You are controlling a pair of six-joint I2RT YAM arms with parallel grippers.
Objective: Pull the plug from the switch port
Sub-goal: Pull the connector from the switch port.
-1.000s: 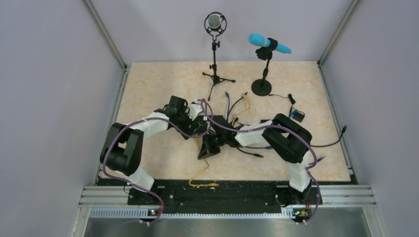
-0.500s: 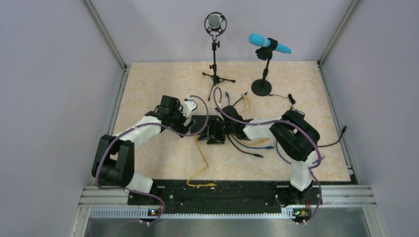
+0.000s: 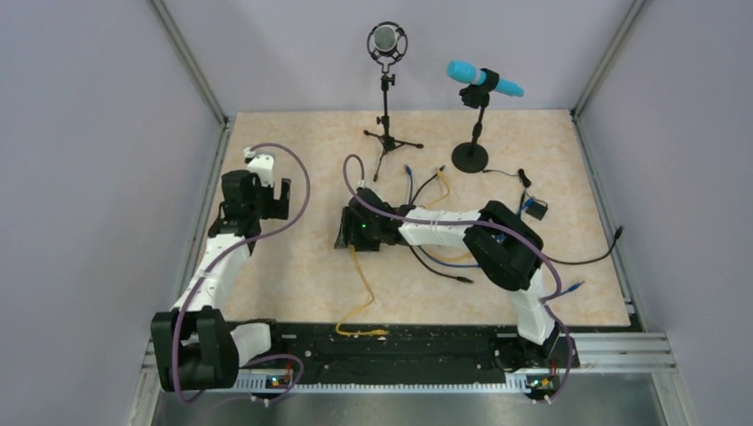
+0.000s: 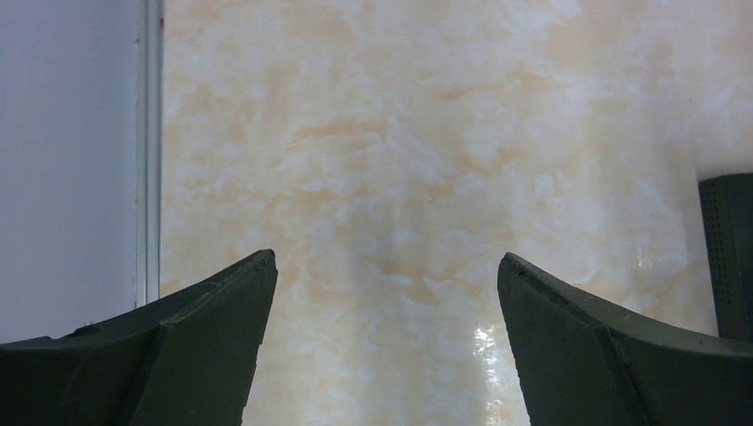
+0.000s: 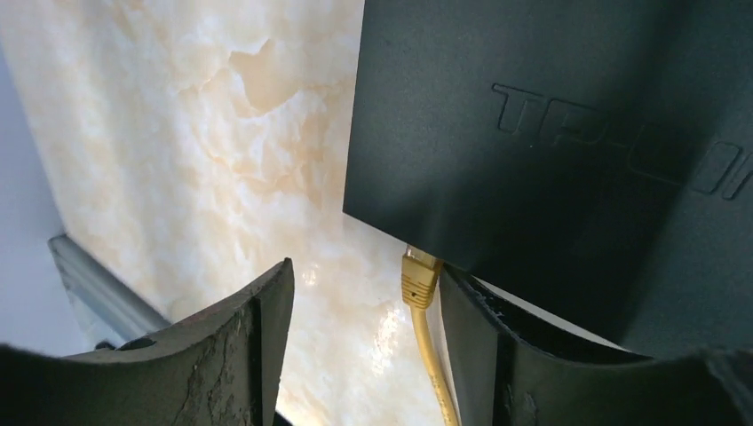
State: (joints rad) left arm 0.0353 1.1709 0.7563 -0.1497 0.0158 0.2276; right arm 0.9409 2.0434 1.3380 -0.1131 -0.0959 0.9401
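The switch [image 5: 550,133] is a flat black box lying mid-table, also seen as the switch [image 3: 342,238] in the top view. A yellow plug [image 5: 420,277] sits in the switch port on the box's near edge. Its yellow cable [image 3: 362,293] runs toward the table's front. My right gripper [image 5: 366,266] is open around the plug, which lies close beside the right finger [image 5: 479,337]. From above, the right gripper [image 3: 353,229] hovers over the box's left end. My left gripper [image 3: 282,197] is open and empty near the left wall, with bare table between the fingers [image 4: 231,319].
A tripod microphone stand [image 3: 387,133] and a blue microphone on a round black base [image 3: 470,158] stand at the back. Loose blue, yellow and black cables [image 3: 426,186] lie behind and right of the switch. A small black adapter [image 3: 535,209] lies right. The wall rail [image 4: 151,133] is close left.
My right gripper went from shut to open and moved toward the back of the table. The left arm swung away from the switch to the left wall, still open.
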